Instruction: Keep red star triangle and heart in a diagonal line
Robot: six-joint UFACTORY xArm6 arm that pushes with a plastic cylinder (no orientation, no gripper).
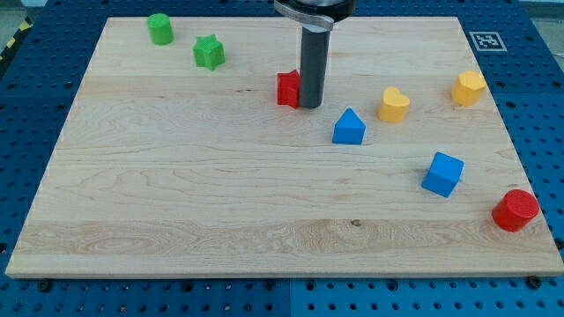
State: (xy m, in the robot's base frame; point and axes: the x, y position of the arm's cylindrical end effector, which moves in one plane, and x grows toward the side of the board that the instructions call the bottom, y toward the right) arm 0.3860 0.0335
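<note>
Camera view: my tip (pixel 311 106) stands just to the right of a red block (pixel 288 89) near the top middle of the wooden board (pixel 176 211), close enough to look like touching.

Going from the view's left: a green cylinder (pixel 159 29) sits near the top left corner, a green star (pixel 209 52) just right of and below it. Then comes the red block, its shape partly hidden by the rod, which carries no jaws, only the plain dark end on the board. Further right lie a blue block with a pointed top (pixel 349 127), a yellow heart (pixel 394 104) above and right of it, a blue cube (pixel 442 173) lower down, a yellow block (pixel 469 88) near the right edge, and a red cylinder (pixel 515 210) at the bottom right corner, well apart from the tip.
</note>
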